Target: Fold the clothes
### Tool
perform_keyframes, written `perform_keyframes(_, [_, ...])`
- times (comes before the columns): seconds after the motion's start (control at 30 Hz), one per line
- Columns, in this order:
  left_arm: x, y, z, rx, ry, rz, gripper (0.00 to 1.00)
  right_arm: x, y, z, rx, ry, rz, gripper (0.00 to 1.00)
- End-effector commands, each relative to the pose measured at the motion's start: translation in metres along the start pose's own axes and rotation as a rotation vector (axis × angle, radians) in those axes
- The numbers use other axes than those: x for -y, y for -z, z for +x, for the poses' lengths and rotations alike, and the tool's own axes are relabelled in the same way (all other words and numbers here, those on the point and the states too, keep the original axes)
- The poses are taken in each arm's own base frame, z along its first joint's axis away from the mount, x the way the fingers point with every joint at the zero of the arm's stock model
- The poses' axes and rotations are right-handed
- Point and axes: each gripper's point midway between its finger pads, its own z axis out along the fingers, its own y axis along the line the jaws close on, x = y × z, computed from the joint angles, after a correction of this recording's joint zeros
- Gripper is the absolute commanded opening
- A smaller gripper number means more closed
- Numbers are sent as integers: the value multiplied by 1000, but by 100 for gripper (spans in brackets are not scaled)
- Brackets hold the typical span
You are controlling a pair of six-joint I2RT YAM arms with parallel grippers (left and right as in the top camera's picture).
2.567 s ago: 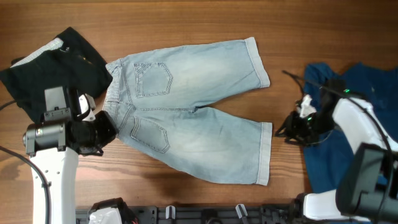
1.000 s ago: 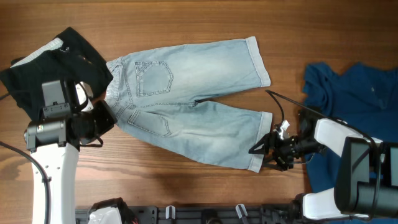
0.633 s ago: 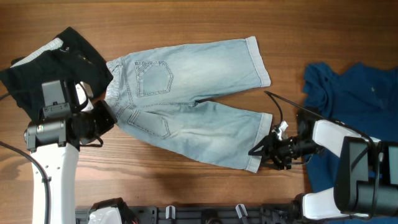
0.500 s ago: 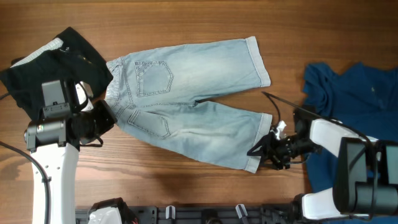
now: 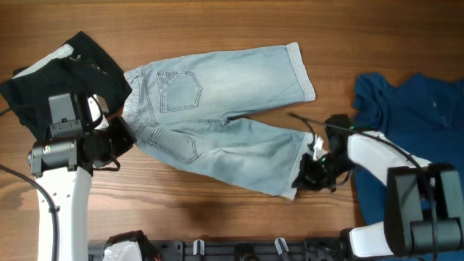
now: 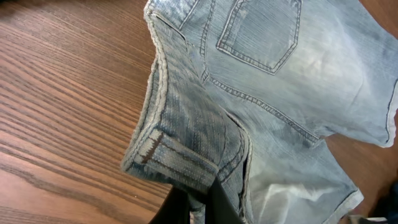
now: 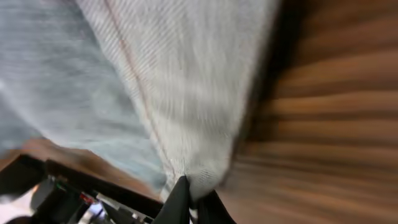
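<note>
Overhead view: pale blue denim shorts (image 5: 217,119) lie back pockets up on a wooden table (image 5: 217,29). A black garment (image 5: 61,72) sits just beside the shorts' waistband (image 5: 134,109), and a blue garment (image 5: 413,123) lies apart from them, beyond the leg ends. The left gripper (image 5: 122,141) sits at the waistband corner on the robot's side of the shorts. The left wrist view shows its dark fingertips (image 6: 214,196) pinched together on the waistband edge next to a belt loop. The right gripper (image 5: 306,175) is at the end of the shorts' near leg, where the cuff (image 5: 296,187) is bunched and raised. The right wrist view shows its fingers closed tight on a fold of that hem, with denim hanging above the wood. The step in hand looks like shifting and straightening the near leg on the table. To do it well, both arms should keep the denim taut between the two grips. They should ease the near edge into place until the leg lies straight and smooth. Both pinches look shallow, so slow, even motion guards against slipping, and release should come only once the cloth lies flat.
</note>
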Motion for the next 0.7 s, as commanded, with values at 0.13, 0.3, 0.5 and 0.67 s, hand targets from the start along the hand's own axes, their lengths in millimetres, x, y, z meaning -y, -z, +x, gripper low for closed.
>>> perform_keyframes(0.13, [3,4,-7,25,7,7,4,-10,74,-73,334,-15,75,4])
perform_keyframes(0.3, [4,4,-7,22,7,14,4,2,70,-71,315,-60,116,64])
perform_keyframes(0.5, [4,4,-7,21,6,17,5,28,41,-32,167,-108,163,69])
perform_keyframes(0.67, [5,4,-7,23,6,18,6,24,11,-4,59,-109,69,64])
